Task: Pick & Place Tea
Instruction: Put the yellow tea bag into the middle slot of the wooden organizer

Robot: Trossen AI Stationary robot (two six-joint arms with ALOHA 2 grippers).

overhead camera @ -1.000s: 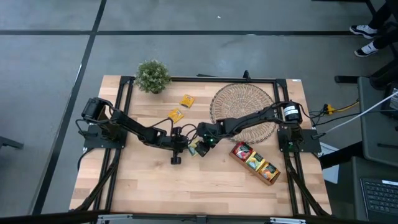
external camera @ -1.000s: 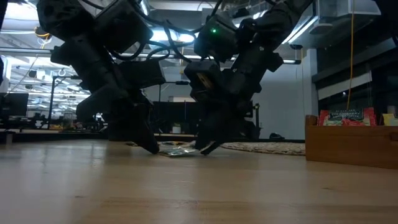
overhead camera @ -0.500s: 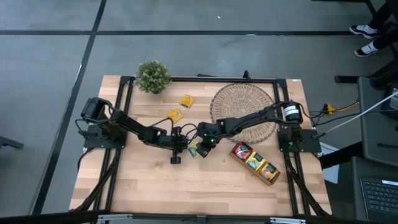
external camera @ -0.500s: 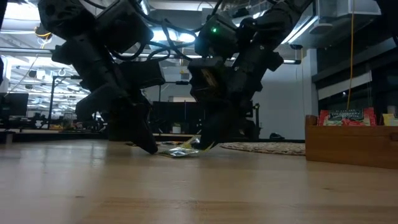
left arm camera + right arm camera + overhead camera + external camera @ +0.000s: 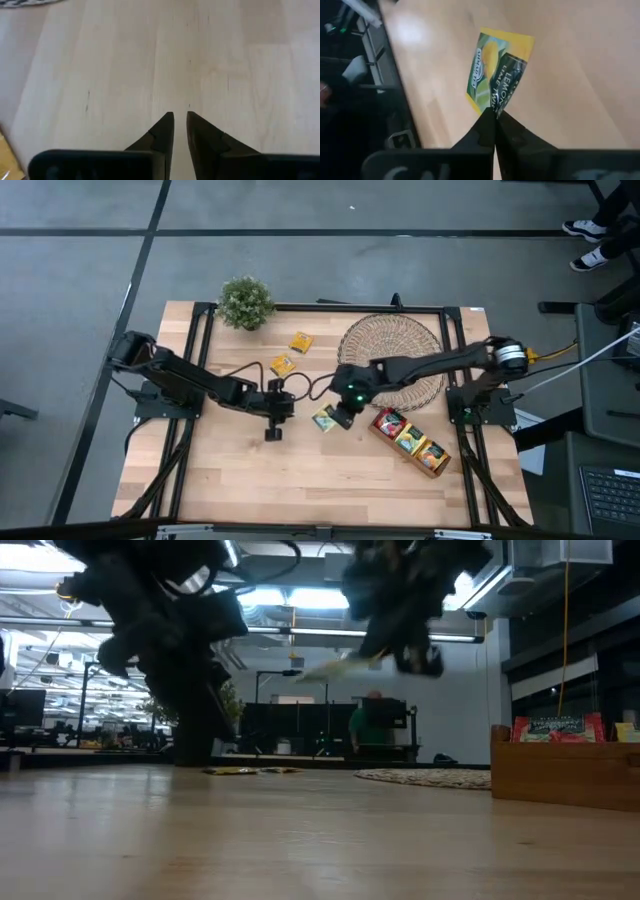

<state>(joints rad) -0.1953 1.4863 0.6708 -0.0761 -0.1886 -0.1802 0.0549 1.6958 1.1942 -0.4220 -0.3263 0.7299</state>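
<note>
Since the earlier frame the right end effector (image 5: pixel 495 114) is raised off the worktop (image 5: pixel 330 480), pinching a green-yellow lemon sachet (image 5: pixel 497 70) by one edge; the left end effector (image 5: pixel 180 117) is drawn back, fingers slightly parted, empty. Two yellow sachets (image 5: pixel 283 365) lie near the plant (image 5: pixel 245 302). Woven mat (image 5: pixel 390 345) and compartment tray (image 5: pixel 412 442) flank the held sachet.

Yellow-green sachet (image 5: pixel 499 74) with lemon print, pale wood table (image 5: pixel 330 470), black pincer (image 5: pixel 494 114)
</note>
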